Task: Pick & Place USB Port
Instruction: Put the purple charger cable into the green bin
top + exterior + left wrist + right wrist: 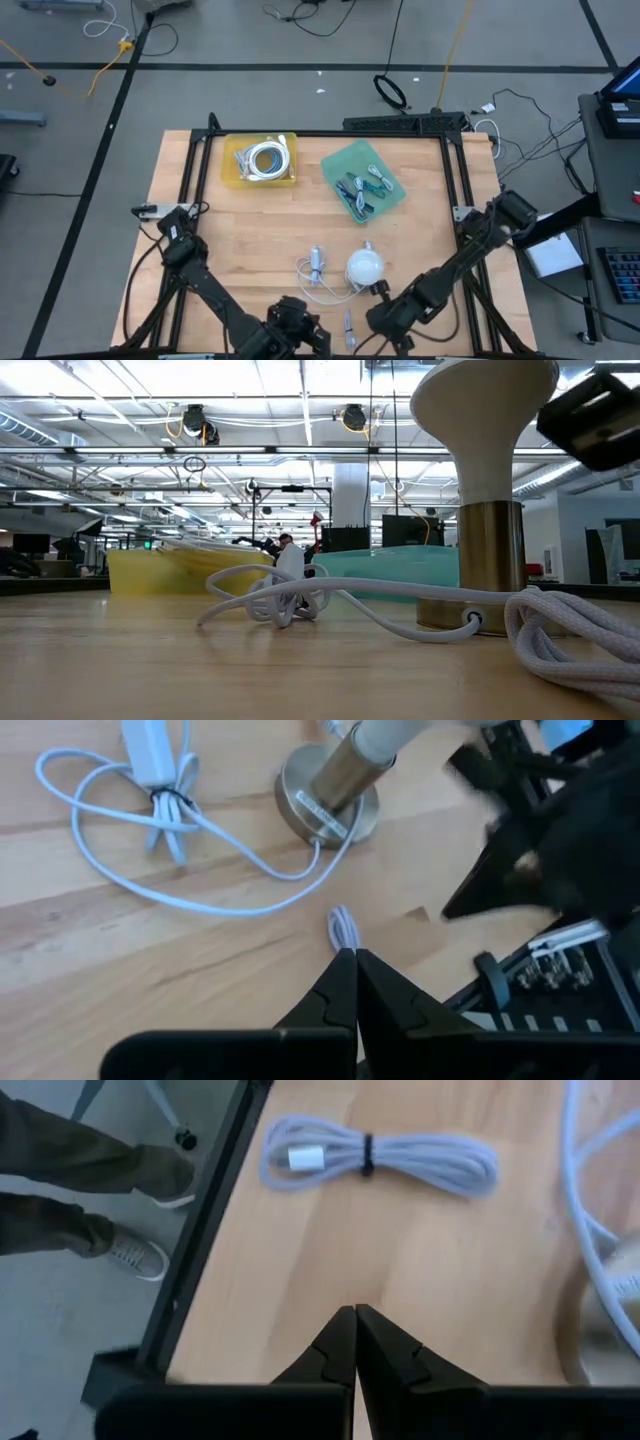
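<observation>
We see the left gripper with its fingers pressed together on nothing, well above the near edge of the table at about 6 o'clock in the high view. The right gripper is likewise closed and empty, just beside it toward 5 o'clock.

Between the two lies a bundled USB cable, tied at its middle, near the table's front edge; in the high view it shows as a small pale coil.

Ahead of the left gripper stands a white lamp on a brass base, and its thin cord runs to a tied loop with a white adapter. The lamp stands close in front of the right arm.

Farther out, toward 12 o'clock, we find a yellow tray holding a coiled white cable, and beside it toward 1 o'clock a green tray with several small cables.

Both arms fold inward from the table's side corners, elbows low, wrists meeting at the front edge. A person's legs and shoes show on the floor beside the table
</observation>
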{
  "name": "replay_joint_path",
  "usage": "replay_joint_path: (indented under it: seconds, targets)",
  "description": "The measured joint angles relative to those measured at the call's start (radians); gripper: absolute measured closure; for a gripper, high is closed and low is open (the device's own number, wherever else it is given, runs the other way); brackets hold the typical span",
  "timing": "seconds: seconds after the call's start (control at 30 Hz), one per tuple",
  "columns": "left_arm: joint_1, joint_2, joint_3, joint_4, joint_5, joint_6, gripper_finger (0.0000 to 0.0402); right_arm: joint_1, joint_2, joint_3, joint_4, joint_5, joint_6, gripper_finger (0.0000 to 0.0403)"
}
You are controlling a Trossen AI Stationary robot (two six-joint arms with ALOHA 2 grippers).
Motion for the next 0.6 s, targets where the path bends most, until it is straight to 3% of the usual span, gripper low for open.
replay_joint_path:
  seconds: [0.3,0.6]
  targets:
    - [0.0,0.0,0.0,0.0,-0.039,-0.019,0.0401,-0.017,0.123,0.047,0.062,-0.085,-0.01,0.0403]
    - [-0.007,0.0,0.0,0.006,-0.133,-0.073,0.0401,-0.044,0.178,0.047,0.113,-0.082,-0.015,0.0403]
